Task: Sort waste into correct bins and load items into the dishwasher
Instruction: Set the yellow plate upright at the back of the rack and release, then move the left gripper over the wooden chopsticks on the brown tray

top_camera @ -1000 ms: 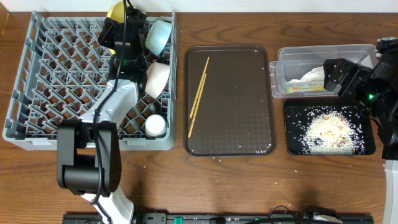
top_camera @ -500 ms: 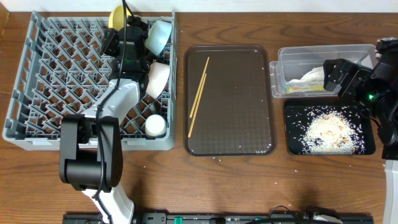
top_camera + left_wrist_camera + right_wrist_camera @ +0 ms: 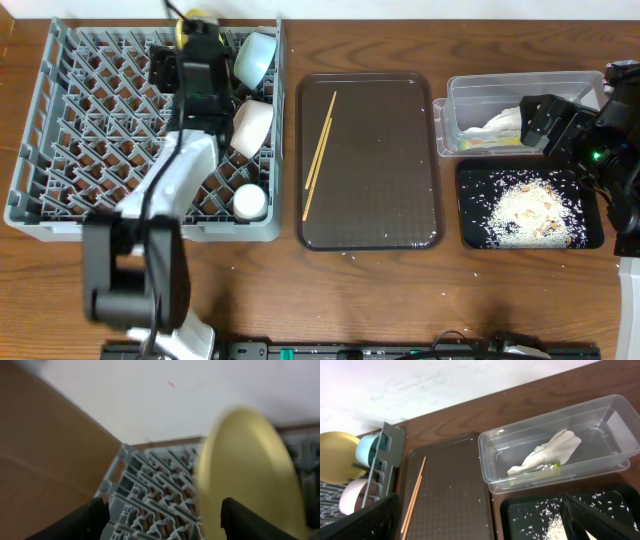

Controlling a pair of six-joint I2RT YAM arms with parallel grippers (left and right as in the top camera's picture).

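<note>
Blur smears the yellow plate [image 3: 247, 467] — overhead, the left arm [image 3: 185, 160] hides most.

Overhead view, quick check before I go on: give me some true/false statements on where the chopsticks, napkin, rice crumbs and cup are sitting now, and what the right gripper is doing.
1. The thin wooden chopsticks lie on the dark brown serving tray. True.
2. The crumpled white paper napkin is in the shallow glossy black tray. False: it lies in the clear rectangular plastic tub.
3. Most of the pale rice-like crumbs lie in the black tray. True.
4. The small white cup stands on the brown tray. False: it sits in the grey plastic dish rack, near the white bowl.
5. The right gripper grips the napkin. False: it is open and holds nothing.
</note>
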